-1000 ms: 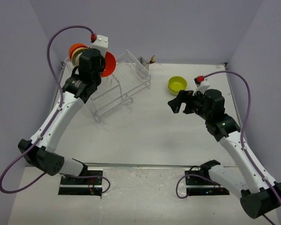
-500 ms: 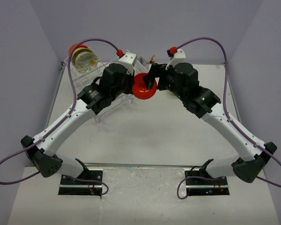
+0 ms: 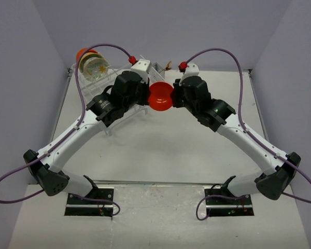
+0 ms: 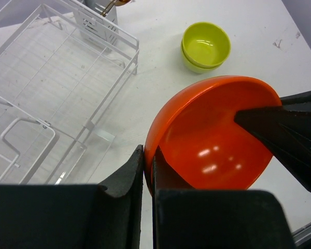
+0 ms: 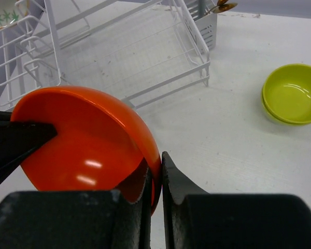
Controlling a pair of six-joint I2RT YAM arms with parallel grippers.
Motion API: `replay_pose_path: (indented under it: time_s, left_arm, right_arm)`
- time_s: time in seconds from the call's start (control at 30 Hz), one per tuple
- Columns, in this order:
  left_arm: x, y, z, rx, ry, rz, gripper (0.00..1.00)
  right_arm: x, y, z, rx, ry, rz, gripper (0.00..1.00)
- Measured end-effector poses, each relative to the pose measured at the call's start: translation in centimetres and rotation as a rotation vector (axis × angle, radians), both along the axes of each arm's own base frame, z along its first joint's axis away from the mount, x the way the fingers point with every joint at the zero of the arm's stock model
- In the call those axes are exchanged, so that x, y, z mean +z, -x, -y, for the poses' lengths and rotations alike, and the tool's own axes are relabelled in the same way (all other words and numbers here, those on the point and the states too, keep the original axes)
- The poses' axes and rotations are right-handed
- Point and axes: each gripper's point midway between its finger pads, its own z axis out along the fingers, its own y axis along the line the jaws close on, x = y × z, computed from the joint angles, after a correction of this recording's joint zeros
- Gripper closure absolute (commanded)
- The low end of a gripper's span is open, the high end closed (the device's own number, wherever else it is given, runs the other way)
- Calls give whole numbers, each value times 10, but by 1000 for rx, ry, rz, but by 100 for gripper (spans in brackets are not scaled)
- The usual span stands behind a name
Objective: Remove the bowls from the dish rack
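The glossy orange-red round bowl (image 3: 160, 97) hangs mid-air beside the clear-and-white barred dish rack (image 4: 57, 78), rim pinched by both left gripper (image 4: 149, 160) and right gripper (image 5: 156, 168); mid-handover, the left should let go next.

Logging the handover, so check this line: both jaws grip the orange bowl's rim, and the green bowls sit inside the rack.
One point is wrong: the green bowls sit on the table, outside the rack, as the left wrist view shows. Both jaws do grip the orange bowl's rim.
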Motion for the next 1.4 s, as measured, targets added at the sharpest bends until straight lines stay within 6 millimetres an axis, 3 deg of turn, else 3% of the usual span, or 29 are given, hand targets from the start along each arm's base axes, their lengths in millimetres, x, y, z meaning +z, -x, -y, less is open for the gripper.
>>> replay_pose_path:
  time_s: [0.07, 0.13, 0.17, 0.3, 0.4, 0.47, 0.63, 0.73, 0.77, 0.83, 0.97, 1.17, 1.27, 1.4]
  left_arm:
    - [0, 0, 0, 0, -1, -2, 98]
    - [-1, 0, -2, 6, -5, -2, 53]
    - [0, -1, -4, 20, -8, 2, 1]
    - [14, -11, -30, 149, -53, 47, 0]
    - [33, -19, -62, 277, -100, 108, 0]
    - [48, -27, -96, 381, -138, 145, 0]
    - [77, -52, -203, 680, -179, 180, 0]
    - [91, -54, -237, 776, -173, 197, 0]
    - [94, -54, -241, 787, -167, 201, 0]
    - [95, -56, -245, 789, -152, 203, 0]
    - [94, -59, -247, 782, -124, 196, 0]
    - [95, -66, -241, 744, -129, 209, 0]
    - [86, -78, -240, 722, -195, 196, 0]
    - [58, -98, -243, 683, -368, 152, 4]
  right_arm:
    - [-1, -1, 0, -2, 3, -2, 100]
    - [-2, -2, 1, -11, 4, -1, 100]
    - [-4, -3, 4, -19, 8, -7, 100]
    - [-32, -22, 38, -97, 22, -80, 100]
    - [-80, -44, 82, -207, 76, -200, 100]
    - [-118, -54, 99, -240, 118, -302, 100]
    - [-229, -47, 107, -203, 212, -600, 100]
    - [-263, -35, 109, -181, 228, -712, 100]
    - [-266, -34, 109, -175, 218, -727, 99]
    - [-266, -37, 111, -177, 202, -727, 85]
    - [-267, -42, 116, -185, 176, -730, 45]
    - [-263, -34, 122, -184, 160, -723, 24]
    - [-235, -21, 129, -192, 149, -671, 18]
    - [-161, -10, 139, -212, 88, -470, 11]
